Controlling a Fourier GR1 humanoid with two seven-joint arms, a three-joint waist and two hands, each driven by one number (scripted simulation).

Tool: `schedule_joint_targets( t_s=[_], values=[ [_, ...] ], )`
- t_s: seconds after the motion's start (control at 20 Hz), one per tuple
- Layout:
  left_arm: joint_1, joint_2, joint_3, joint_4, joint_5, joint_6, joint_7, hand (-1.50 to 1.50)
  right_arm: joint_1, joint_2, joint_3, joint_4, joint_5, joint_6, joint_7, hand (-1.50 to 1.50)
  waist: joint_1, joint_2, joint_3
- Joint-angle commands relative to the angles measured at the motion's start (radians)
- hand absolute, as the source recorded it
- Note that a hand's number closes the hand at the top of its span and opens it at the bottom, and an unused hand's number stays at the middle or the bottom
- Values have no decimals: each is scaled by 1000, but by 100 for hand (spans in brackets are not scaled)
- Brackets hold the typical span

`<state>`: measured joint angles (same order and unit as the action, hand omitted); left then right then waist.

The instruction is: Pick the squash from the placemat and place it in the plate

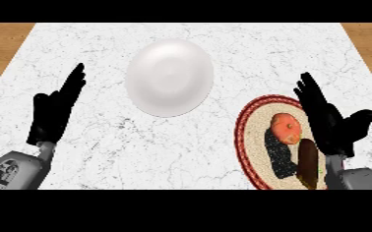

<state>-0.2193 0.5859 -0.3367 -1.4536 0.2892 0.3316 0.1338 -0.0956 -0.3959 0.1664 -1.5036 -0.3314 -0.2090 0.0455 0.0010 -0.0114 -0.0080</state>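
Down at the bottom edge I've got both grey forearms coming in, and on the right my right hand (328,122) stands over the outer side of the placemat (251,128), fingers straight and spread apart, thumb out to the side, gripping nothing. Just beside it, on the round red-rimmed placemat, I see the orange squash (286,128), lying on the mat with two dark items next to it: a black knobbly thing (278,153) and a dark brown oblong thing (308,163). Over on the left, my left hand (54,112) rests open, fingers up. Up the marble counter (94,44) sits the white plate (169,77), well apart from the squash, between the two hands.
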Motion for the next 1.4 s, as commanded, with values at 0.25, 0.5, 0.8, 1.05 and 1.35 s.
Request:
schedule_joint_targets(
  t_s=[0.25,0.5,0.8,1.05,1.35],
  values=[
    [82,-66,105,49,33,-90,-235,0,-327,146,26,49,4,-55,194,150,16,14,7],
    [125,-133,56,102,28,-98,-284,0,-201,176,51,109,359,-409,-87,-150,6,17,7],
    [83,-158,113,187,24,-153,-314,0,-38,224,120,141,474,-460,-307,-150,-5,13,8],
    [154,-160,116,119,-2,-163,-312,0,91,154,127,-96,613,-557,-111,-150,-6,10,8],
    [148,-139,154,163,20,-198,-338,0,182,-52,167,-247,807,-413,270,-150,-13,8,4]
  ],
)
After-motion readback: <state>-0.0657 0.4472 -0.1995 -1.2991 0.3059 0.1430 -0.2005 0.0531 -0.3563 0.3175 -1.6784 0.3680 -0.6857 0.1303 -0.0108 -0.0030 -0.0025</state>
